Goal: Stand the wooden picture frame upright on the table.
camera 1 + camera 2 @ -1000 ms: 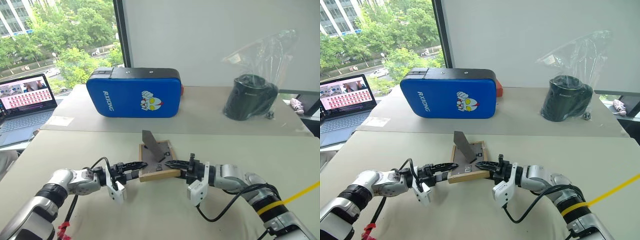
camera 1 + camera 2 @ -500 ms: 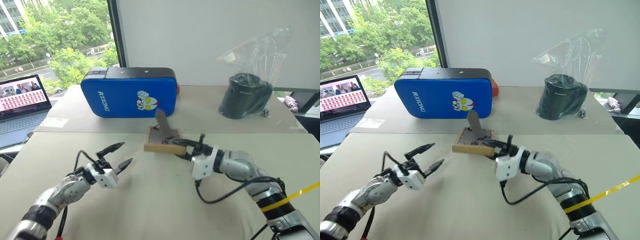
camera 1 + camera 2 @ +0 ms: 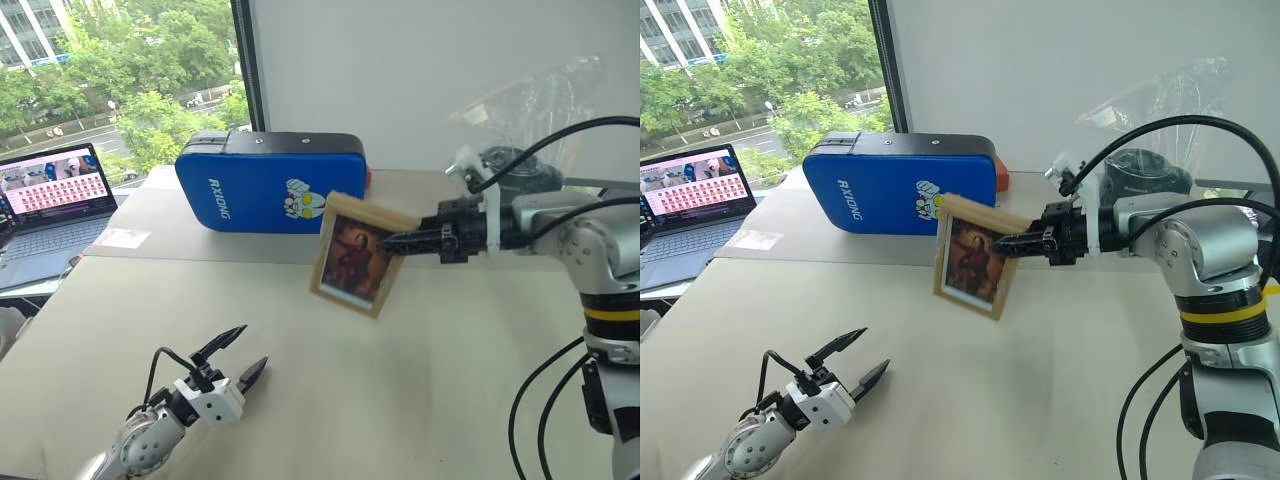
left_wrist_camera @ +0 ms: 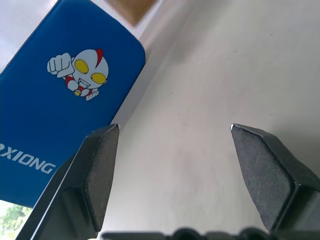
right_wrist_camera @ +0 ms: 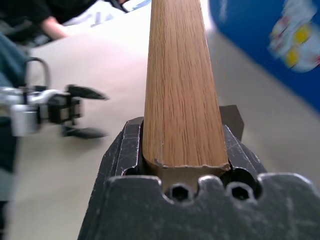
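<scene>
Now our right gripper (image 3: 392, 241) clamps the right edge of the wooden picture frame (image 3: 357, 254), which hangs tilted above the table (image 3: 420, 380), portrait facing us, in front of the blue padded case (image 3: 268, 181). Our left gripper (image 3: 243, 354), low over the table, spreads wide and empty.

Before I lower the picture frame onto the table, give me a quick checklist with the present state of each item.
1. Right gripper clamped on the picture frame: ok.
2. Left gripper open and away from the frame: ok.
3. Frame resting on the table: not ok, held in the air and tilted.
4. Stand folded out behind the frame: ok.
5. Bare table under the frame: ok.
6. Blue case apart from the frame: ok.
</scene>
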{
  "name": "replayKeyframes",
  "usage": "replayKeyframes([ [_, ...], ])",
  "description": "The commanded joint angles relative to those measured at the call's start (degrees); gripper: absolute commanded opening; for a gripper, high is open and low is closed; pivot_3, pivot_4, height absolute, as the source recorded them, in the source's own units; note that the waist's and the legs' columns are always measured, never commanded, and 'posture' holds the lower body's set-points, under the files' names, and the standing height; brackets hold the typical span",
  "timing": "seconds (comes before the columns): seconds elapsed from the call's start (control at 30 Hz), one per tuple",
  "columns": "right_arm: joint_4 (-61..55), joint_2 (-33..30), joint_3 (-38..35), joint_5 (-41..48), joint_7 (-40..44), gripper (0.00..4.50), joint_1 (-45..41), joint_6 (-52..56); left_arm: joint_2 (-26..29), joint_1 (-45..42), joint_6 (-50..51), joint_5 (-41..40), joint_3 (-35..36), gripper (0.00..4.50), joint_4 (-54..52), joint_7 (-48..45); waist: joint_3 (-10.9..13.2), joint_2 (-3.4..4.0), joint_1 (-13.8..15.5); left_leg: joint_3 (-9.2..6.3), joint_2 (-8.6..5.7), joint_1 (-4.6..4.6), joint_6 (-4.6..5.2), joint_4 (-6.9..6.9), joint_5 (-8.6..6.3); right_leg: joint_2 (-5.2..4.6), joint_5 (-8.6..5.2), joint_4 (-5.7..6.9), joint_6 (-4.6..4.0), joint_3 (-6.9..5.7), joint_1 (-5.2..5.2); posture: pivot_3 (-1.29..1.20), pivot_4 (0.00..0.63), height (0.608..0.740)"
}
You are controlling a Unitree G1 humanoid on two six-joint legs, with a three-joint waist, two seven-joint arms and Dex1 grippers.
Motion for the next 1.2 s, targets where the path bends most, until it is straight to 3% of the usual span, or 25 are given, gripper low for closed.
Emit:
replayKeyframes([
  [0.03, 1.56, 1.14, 1.55, -0.3, 2.21, 1.22, 0.21, -0.48, -0.69, 0.59, -0.39, -0.21, 1.62, 3.82, -2.23, -1.08, 0.0, 0.0, -0.18, 0.02, 0.0, -0.08, 0.0, 0.0, 0.0, 0.0, 0.0, 0.02, 0.0, 0.02, -0.12, 0.0, 0.15, 0.74],
  [0.4, 9.18, 3.63, 5.93, -6.17, 6.28, 1.22, 2.17, -6.37, -1.36, 1.52, -1.43, -5.96, 1.98, 3.82, -3.91, -7.59, 0.0, 0.0, -0.48, 0.02, 0.0, -0.4, -0.02, 0.07, 0.02, 0.02, 0.04, 0.12, -0.03, 0.04, -0.44, 0.0, 0.15, 0.74],
  [0.47, 9.45, 3.83, 5.5, -6.56, 6.08, 2.22, 2.03, -6.4, -1.54, 1.53, -1.58, -5.93, 2.24, 3.85, -3.99, -8.16, 0.0, 0.0, -0.76, 0.02, 0.01, -0.36, -0.02, 0.07, 0.02, 0.04, 0.04, 0.13, -0.03, 0.04, -0.42, 0.0, 0.15, 0.74],
  [0.53, 8.72, 3.56, 4.87, -6.44, 6.13, 2.63, 1.98, -5.92, -1.81, 1.46, -1.57, -6.12, 2.42, 3.85, -3.96, -8.6, 0.0, 0.0, -0.92, 0.01, 0.01, -0.36, -0.03, 0.07, 0.03, 0.05, 0.05, 0.14, -0.03, 0.04, -0.42, 0.0, 0.15, 0.74],
  [0.7, 5.45, 1.34, 0.79, -4.35, 5.69, 4.32, 1.81, -2.68, -2.28, 1.05, -1.91, -6.52, 2.78, 3.85, -3.59, -9.66, 0.0, 0.01, -1.11, 0.0, 0.01, -0.45, -0.03, 0.06, 0.03, 0.04, 0.06, 0.11, -0.03, 0.04, -0.48, 0.0, 0.15, 0.74],
  [0.87, -0.44, -2.65, -8.49, 0.64, 2.97, 4.42, 3.82, 3.37, -2.81, 1.32, -0.6, -8.69, 3.94, 3.85, -4.54, -10.81, 0.01, 0.01, -0.85, -0.01, 0.0, -0.53, -0.03, 0.06, 0.03, 0.03, 0.06, 0.08, -0.03, 0.02, -0.51, 0.0, 0.15, 0.74],
  [0.97, -4.57, -4.66, -14.42, 3.49, 0.44, 4.42, 6.96, 6.36, -3.73, 2.46, 3.21, -11.87, 5.14, 3.85, -6.21, -11.89, 0.0, 0.0, -0.49, -0.01, 0.01, -0.54, -0.03, 0.06, 0.03, 0.03, 0.06, 0.06, -0.03, 0.01, -0.5, 0.0, 0.15, 0.74],
  [1.07, -13.39, -3.8, -23.93, 2.54, -8.97, 4.42, 15.63, 7.44, -8.09, 4.51, 21.2, -24.87, 7.29, 3.85, -12.51, -12.37, 0.0, 0.0, -0.37, 0.0, 0.02, -0.52, -0.02, 0.07, 0.02, 0.04, 0.06, 0.08, -0.03, 0.01, -0.47, 0.0, 0.15, 0.74],
  [1.17, -22.78, 2.59, -28.42, -3.35, -23.06, 4.42, 24.78, 4.66, -12.74, 3.73, 37.95, -35.46, 10.01, 3.85, -19.8, -9.26, -0.06, -0.15, -0.05, -0.03, 0.02, -0.51, -0.01, 0.12, 0.02, 0.04, 0.04, 0.12, 0.0, 0.0, -0.43, 0.0, 0.15, 0.74],
  [1.2, -25.26, 7.57, -30.19, -6.65, -30.56, 4.42, 27.33, 4.02, -14.41, 2.6, 43.78, -39.31, 11.24, 3.85, -21.89, -7.22, -0.07, -0.17, -0.07, -0.04, 0.02, -0.51, -0.01, 0.14, 0.02, 0.05, 0.04, 0.14, 0.0, -0.01, -0.43, 0.0, 0.15, 0.74],
])
